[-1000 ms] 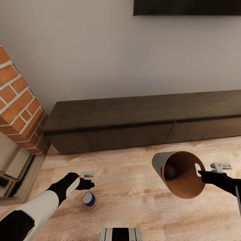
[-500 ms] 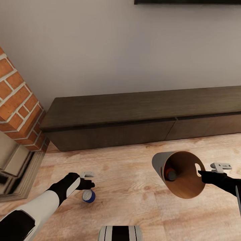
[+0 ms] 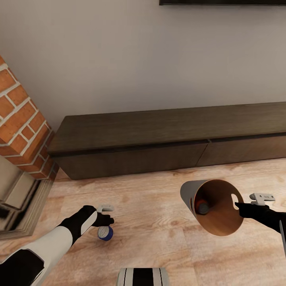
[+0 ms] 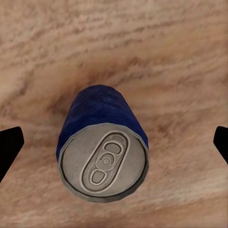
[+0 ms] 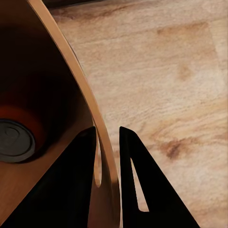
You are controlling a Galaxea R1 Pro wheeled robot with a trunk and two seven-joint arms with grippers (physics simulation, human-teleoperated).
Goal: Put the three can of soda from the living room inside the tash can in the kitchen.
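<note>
A dark blue can of soda stands upright on the wood floor; in the left wrist view the can shows its silver top. My left gripper hovers just above it, open, with its fingertips far apart on either side of the can. My right gripper is shut on the rim of the tash can, which is held tilted with its mouth toward me. One finger is inside the wall and one outside. An orange can lies inside.
A long dark low cabinet runs along the wall behind. A brick fireplace stands at the left. My base shows at the bottom edge. Open wood floor lies between the two arms.
My left gripper has sunk slightly toward the blue can. The head camera tipped a little early on. The right gripper and bin have stayed put.
</note>
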